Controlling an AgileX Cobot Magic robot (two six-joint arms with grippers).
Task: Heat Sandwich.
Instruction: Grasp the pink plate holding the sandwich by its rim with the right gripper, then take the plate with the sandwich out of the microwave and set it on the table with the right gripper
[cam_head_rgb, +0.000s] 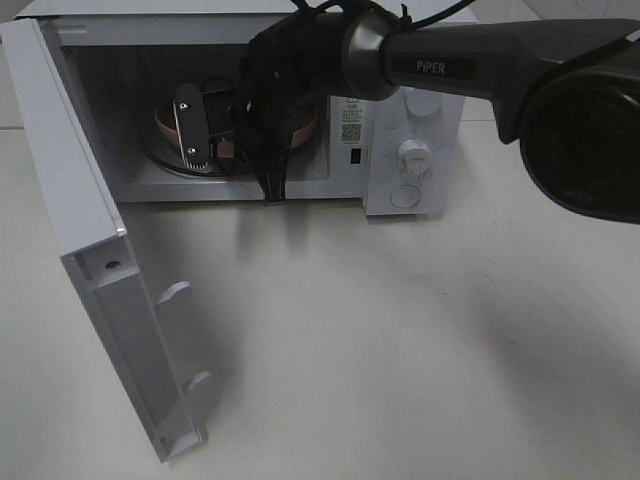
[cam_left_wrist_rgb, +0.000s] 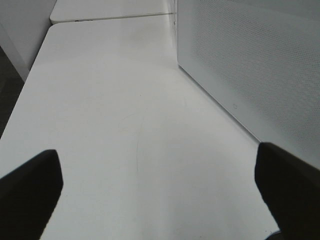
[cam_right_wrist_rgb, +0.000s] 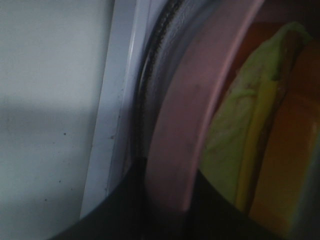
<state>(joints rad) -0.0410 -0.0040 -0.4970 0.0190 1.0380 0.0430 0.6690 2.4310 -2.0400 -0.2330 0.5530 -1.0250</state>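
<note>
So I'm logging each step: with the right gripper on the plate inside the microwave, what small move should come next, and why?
Probably a short, level pull of the pink plate toward the microwave opening. The right gripper straddles the plate's rim, the sandwich sits on the plate, and the door stands open. Whether heating has happened isn't visible.

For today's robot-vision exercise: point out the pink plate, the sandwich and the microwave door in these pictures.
pink plate (cam_right_wrist_rgb: 175, 125), right wrist view, on its rim.
sandwich (cam_right_wrist_rgb: 235, 135), right wrist view, on the yellow-green layer.
microwave door (cam_head_rgb: 75, 190), exterior high view, on the open door's inner face.
</note>
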